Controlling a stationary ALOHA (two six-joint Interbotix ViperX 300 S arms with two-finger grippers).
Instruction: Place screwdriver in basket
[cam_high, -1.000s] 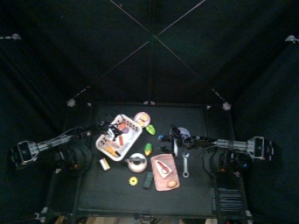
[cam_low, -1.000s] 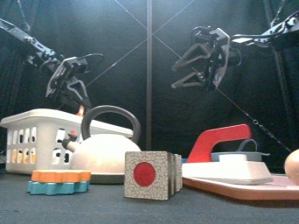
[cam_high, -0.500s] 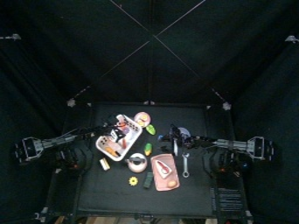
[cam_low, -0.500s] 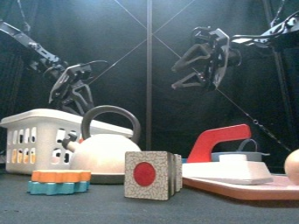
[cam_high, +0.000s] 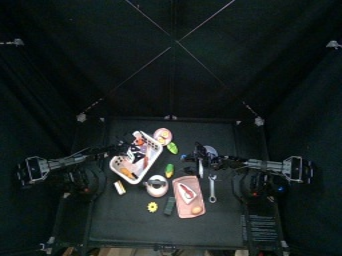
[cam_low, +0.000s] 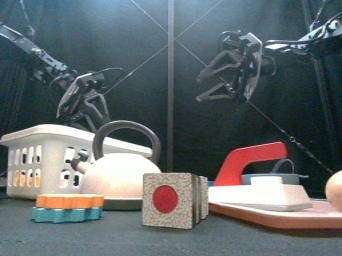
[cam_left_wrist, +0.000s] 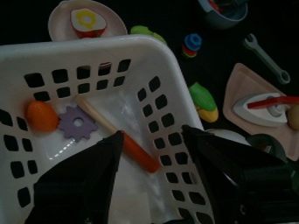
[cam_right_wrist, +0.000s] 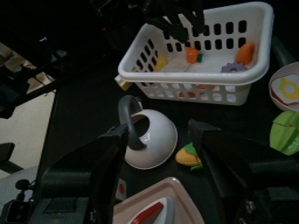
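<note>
The white openwork basket (cam_left_wrist: 163, 83) stands at the table's left (cam_high: 134, 158) and shows low at the left of the front view (cam_low: 38, 155). The screwdriver (cam_left_wrist: 122, 140), with a pale handle and a red shaft, lies on the basket's floor beside an orange piece and a purple gear. My left gripper (cam_left_wrist: 152, 136) hangs open and empty just above the basket (cam_low: 83, 100). My right gripper (cam_low: 230, 75) hangs open and empty high over the table's right half, and its own view (cam_right_wrist: 158, 127) looks down on the basket (cam_right_wrist: 198, 52).
A white kettle (cam_low: 118, 170) stands right beside the basket. A pinkish board (cam_low: 287, 215) with a red iron (cam_low: 254, 162) lies at the right. A block with a red dot (cam_low: 171, 197) and stacked gears (cam_low: 67, 207) stand in front. A wrench (cam_left_wrist: 267, 57) lies just right of the board.
My left gripper shifted a little to the right and down over the basket a second ago and has opened wider. The right arm has not moved.
</note>
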